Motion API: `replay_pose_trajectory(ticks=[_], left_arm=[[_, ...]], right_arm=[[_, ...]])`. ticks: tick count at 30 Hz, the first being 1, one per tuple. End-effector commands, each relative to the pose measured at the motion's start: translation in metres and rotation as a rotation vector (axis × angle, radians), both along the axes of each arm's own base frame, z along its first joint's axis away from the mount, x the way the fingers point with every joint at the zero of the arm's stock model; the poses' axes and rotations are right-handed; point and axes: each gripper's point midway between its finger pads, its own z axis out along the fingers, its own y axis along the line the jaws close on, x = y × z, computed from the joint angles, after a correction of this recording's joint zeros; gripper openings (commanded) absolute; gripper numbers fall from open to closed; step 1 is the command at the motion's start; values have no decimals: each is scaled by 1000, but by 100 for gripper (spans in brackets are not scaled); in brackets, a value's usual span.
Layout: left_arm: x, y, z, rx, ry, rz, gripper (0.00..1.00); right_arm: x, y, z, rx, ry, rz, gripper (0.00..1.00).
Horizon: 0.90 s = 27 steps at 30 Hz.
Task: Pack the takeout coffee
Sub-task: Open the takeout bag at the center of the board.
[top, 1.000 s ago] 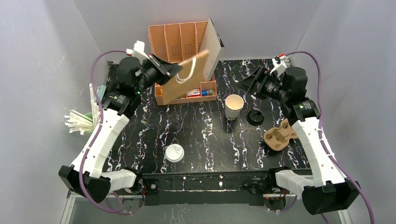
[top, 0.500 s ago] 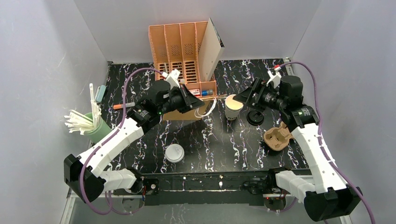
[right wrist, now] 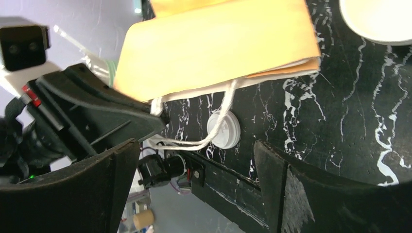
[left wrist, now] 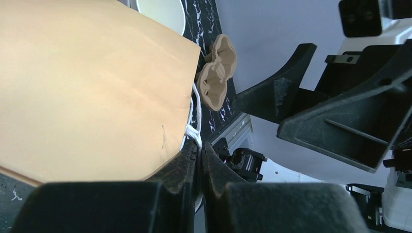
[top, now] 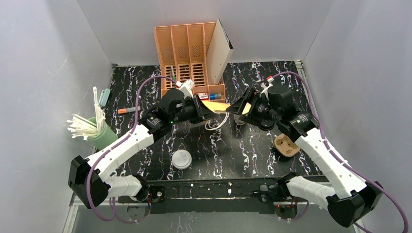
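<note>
With the arm stretched across the surface (top: 233,145), my left hand (left wrist: 198,155) clamped tight on the handle edge of the paper bag (left wrist: 92,87); my right hand (right wrist: 197,145) gaped wide, facing the bag; the white cup (right wrist: 384,19) stood just beyond it.

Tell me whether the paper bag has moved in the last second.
Yes. The paper bag, held by the left gripper, has moved to the right and is now just in front of the orange organizer, between the two grippers.

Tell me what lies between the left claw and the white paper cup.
The brown paper bag, held at its handle edge by the left claw, fills that stretch up to the paper cup; the left wrist view shows it.
</note>
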Motion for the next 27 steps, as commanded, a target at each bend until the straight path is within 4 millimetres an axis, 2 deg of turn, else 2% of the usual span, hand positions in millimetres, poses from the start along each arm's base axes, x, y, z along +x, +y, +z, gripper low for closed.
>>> replay_pose_trajectory(ticks=[1,8,12,16,27], left_arm=[[-1,-1,5,-7,-30,-5,0],[-4,0,12,-20,-42,-7,0],[-6,0,15,-27,-47,-13,0],[-8,1,17,-32,-49,-13,0],[-12,-1,33,-76,-63,-29,0]], right_arm=[[16,-10,-9,45,86,-210,97],[21,-3,-20,232,212,-334,97],[30,7,-14,343,202,-333,97],[38,9,-9,418,196,-373,96],[54,25,-16,436,239,-401,88]])
